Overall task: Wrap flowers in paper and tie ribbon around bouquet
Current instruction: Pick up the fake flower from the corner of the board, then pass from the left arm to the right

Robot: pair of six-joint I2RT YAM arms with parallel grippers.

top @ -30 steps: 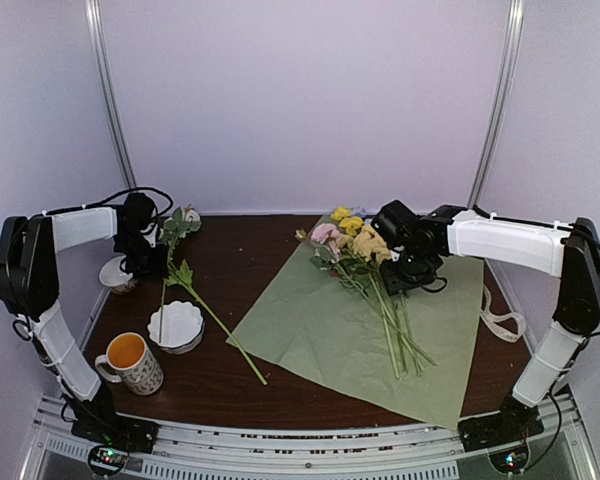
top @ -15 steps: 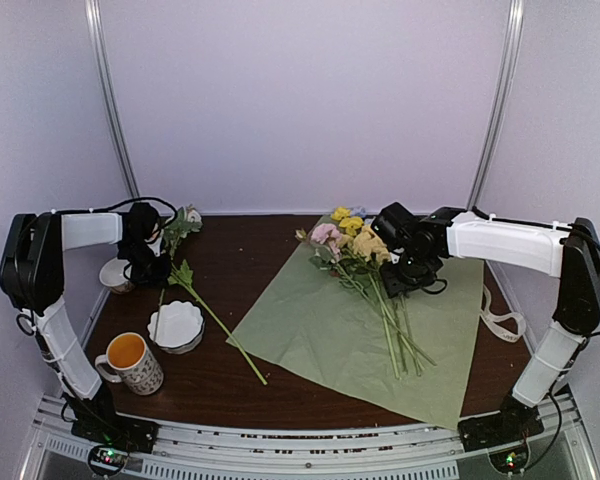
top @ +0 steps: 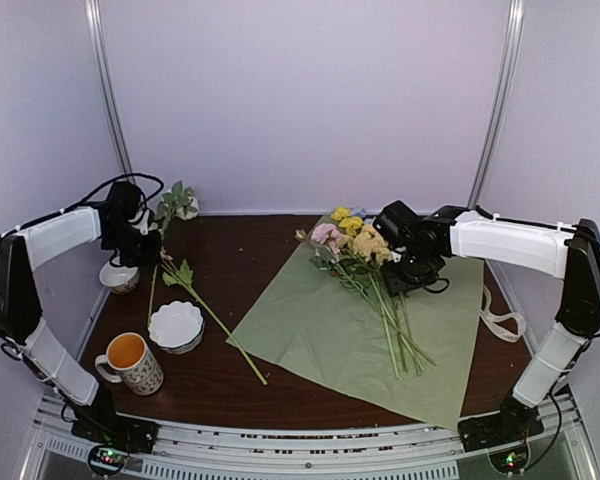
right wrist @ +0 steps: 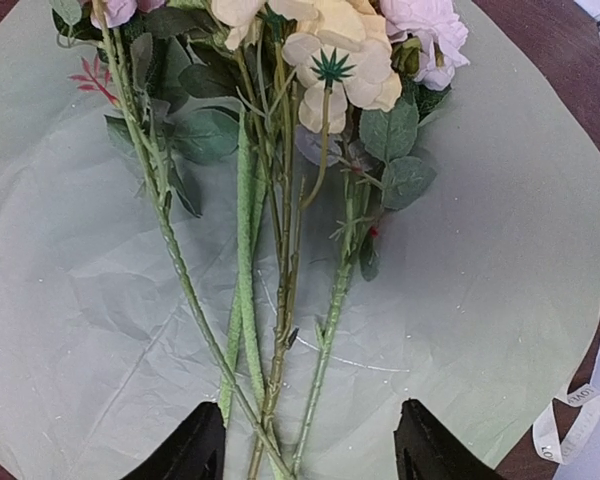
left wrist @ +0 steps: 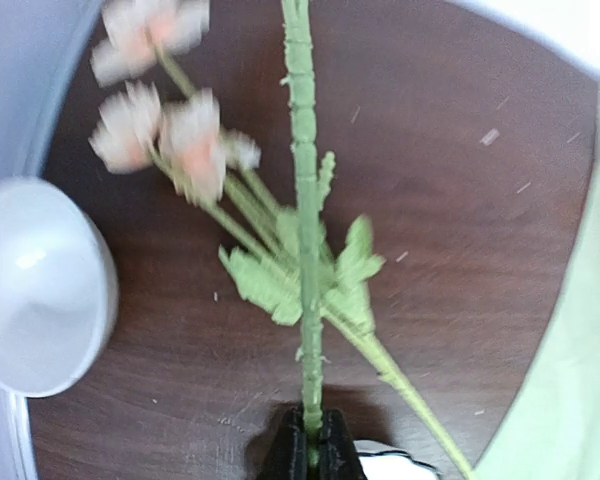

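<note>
1. At the far left a small white bowl sits by the edge of the dark table. Nearer the arms stand a mug of orange liquid and, just beside it, a scalloped white dish.
2. The left gripper is pressed together on a thick green stem, pinching it partway along. It hangs over the table's far-left corner, next to the bowl. The stem runs straight away from the fingers.
3. Under that stem a leafy flower lies on the table, its blurred pink-white blooms toward the bowl. Its thin stalk slants toward the paper.
4. The paper lies flat from the middle of the table to its right side, sage-green side up, one corner reaching the near edge.
5. The flowers lie on the far part of the paper. Their yellow, pink and cream heads are bunched at its far corner and their stems fan out toward the arms.
6. The right gripper is spread wide over the stems. One finger stands on each side of the bundle, and neither visibly touches a stem.
7. The ribbon lies looped on the table just off the paper's right edge.
</note>
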